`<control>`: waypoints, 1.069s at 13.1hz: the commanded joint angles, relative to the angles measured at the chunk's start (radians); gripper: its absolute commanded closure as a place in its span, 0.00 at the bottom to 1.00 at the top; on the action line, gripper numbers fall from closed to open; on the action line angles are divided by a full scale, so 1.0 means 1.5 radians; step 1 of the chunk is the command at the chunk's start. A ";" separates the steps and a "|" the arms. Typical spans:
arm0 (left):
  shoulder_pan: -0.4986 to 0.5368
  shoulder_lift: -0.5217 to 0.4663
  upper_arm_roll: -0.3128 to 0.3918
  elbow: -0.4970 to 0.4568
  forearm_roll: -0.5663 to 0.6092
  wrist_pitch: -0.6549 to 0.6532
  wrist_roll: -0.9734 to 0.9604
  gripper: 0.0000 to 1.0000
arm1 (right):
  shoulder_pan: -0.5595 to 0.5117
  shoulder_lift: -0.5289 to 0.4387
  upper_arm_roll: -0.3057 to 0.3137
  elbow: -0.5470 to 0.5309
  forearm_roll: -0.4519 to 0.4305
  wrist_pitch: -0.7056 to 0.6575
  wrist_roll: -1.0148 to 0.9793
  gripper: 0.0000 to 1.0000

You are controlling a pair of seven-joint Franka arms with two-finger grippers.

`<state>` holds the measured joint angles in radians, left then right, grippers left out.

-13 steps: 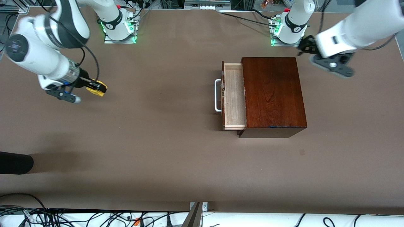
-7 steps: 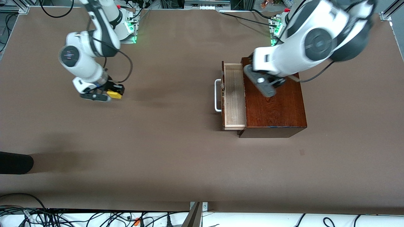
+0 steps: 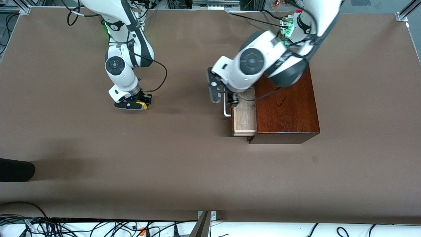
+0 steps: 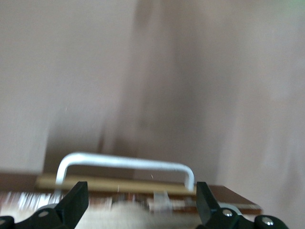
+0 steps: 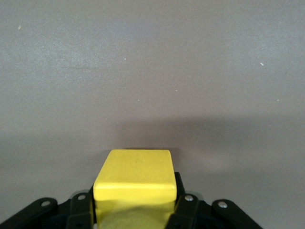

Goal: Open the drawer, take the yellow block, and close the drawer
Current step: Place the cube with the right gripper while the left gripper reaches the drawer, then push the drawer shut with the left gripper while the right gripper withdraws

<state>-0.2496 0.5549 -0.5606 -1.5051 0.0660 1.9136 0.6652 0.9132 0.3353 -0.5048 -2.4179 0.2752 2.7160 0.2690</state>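
The dark reddish-brown wooden box (image 3: 286, 108) stands toward the left arm's end of the table. Its drawer (image 3: 245, 117) is pulled out and shows a pale interior. The white bar handle (image 3: 226, 111) shows in the left wrist view (image 4: 125, 162) too. My left gripper (image 3: 231, 98) is open over the drawer's front edge, its fingers (image 4: 75, 204) spread less wide than the handle is long. My right gripper (image 3: 137, 104) is shut on the yellow block (image 3: 142, 105), low over the bare table toward the right arm's end. The block fills the jaws in the right wrist view (image 5: 134, 178).
A black object (image 3: 16, 170) lies at the table's edge at the right arm's end, nearer the front camera. Cables (image 3: 65, 227) run along the front edge. The brown table (image 3: 164, 158) spreads between the box and the right gripper.
The left arm has swung from beside the box, over its top, to the drawer's front. The right arm has carried the yellow block toward the table's middle and lower.
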 commanded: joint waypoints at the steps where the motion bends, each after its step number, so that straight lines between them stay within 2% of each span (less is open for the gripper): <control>1: -0.063 0.041 0.005 0.033 0.089 0.034 0.034 0.00 | -0.003 -0.008 0.001 0.002 0.044 0.003 -0.014 1.00; 5: -0.081 0.089 0.004 0.023 0.221 0.049 0.036 0.00 | -0.007 -0.007 0.001 0.001 0.078 -0.003 -0.042 1.00; 8: -0.082 0.098 0.006 0.006 0.255 0.064 0.061 0.00 | -0.020 -0.004 0.001 0.004 0.228 -0.034 -0.188 1.00; 10: -0.076 0.097 0.006 -0.007 0.284 0.056 0.063 0.00 | -0.013 0.013 0.001 0.008 0.258 -0.035 -0.210 1.00; 11: -0.072 0.096 0.006 -0.011 0.292 0.054 0.065 0.00 | -0.016 0.014 0.001 0.010 0.258 -0.036 -0.209 0.90; 12: -0.071 0.096 0.007 -0.011 0.295 0.045 0.077 0.00 | -0.016 0.017 0.001 0.017 0.259 -0.037 -0.203 0.55; 13: -0.070 0.094 0.008 -0.010 0.296 0.032 0.084 0.00 | -0.016 0.025 0.001 0.027 0.260 -0.046 -0.183 0.05; 14: -0.066 0.092 0.008 -0.009 0.296 0.020 0.086 0.00 | -0.015 0.026 0.000 0.034 0.259 -0.059 -0.172 0.00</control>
<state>-0.3650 0.7097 -0.5569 -1.5027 0.4710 1.9966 0.7475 0.8945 0.3555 -0.5064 -2.4057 0.6421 2.6665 -0.0057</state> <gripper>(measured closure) 0.000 0.383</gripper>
